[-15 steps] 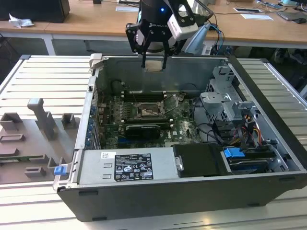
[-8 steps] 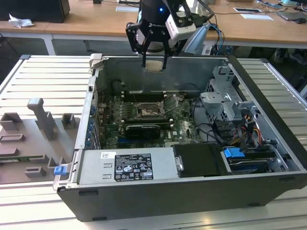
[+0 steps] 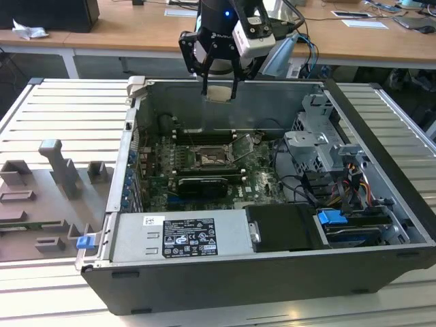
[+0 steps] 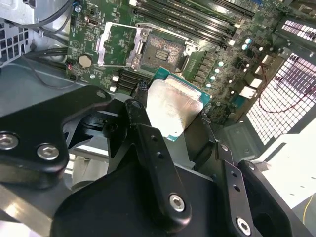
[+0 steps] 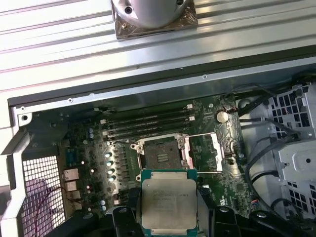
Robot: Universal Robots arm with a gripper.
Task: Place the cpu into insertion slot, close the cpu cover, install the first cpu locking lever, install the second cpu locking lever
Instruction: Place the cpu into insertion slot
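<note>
My gripper (image 3: 219,87) hangs above the back wall of the open computer case, shut on the cpu (image 3: 219,92), a flat square chip with a pale silver face. Both wrist views show the cpu (image 4: 173,106) (image 5: 169,202) clamped edge to edge between the black fingers (image 4: 140,123). Below and apart from it lies the insertion slot (image 3: 213,158) (image 4: 160,49) (image 5: 160,153), its dark centre bare. The cpu cover (image 3: 243,146) (image 4: 118,44) (image 5: 203,152), a thin silvery frame, stands swung open beside the slot.
Long black memory slots (image 5: 148,121) run behind the socket. A black graphics card (image 3: 201,185) sits in front of it, then the power supply (image 3: 180,235). A grey drive cage (image 3: 320,136) and cables fill the exterior view's right. A grey fixture (image 3: 61,170) stands outside at the left.
</note>
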